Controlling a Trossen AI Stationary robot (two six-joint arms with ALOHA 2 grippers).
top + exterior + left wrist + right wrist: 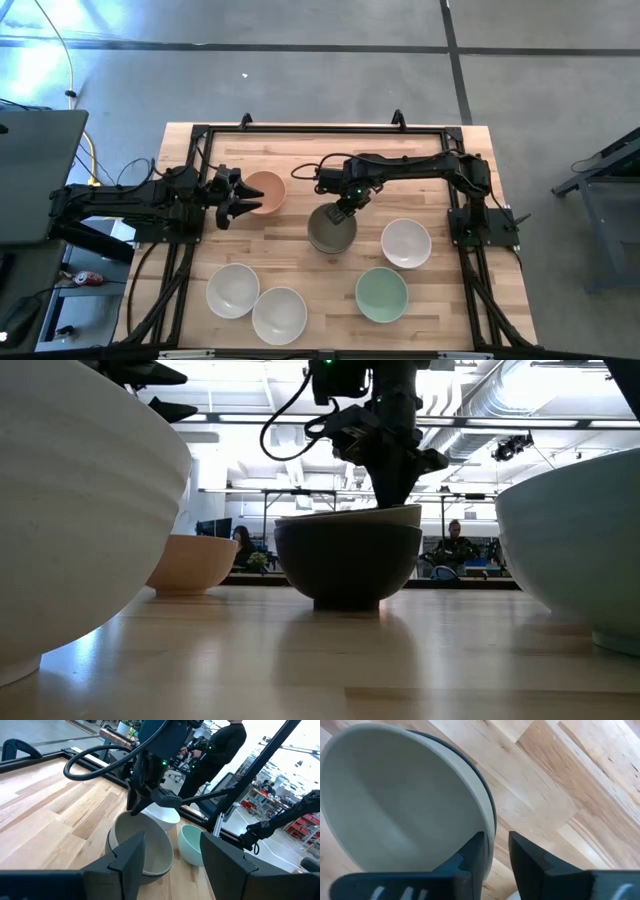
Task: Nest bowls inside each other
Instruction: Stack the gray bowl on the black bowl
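Right gripper (343, 211), frame centre, straddles the olive-grey bowl (330, 229) rim, nested in the black bowl (347, 565); left gripper (232, 196) open beside the peach bowl (266, 192).

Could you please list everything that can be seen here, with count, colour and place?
White bowls: three; two side by side at the table's front left, one right of centre.
Mint green bowl: one, front right.
Peach-orange bowl: one, rear left.
Olive-grey bowl: one, centre, nested in a black bowl.
Table: one, light wood.
People: in the room behind.
Left claw: open, beside the peach-orange bowl.
Right claw: fingers straddling the olive-grey bowl's rim.
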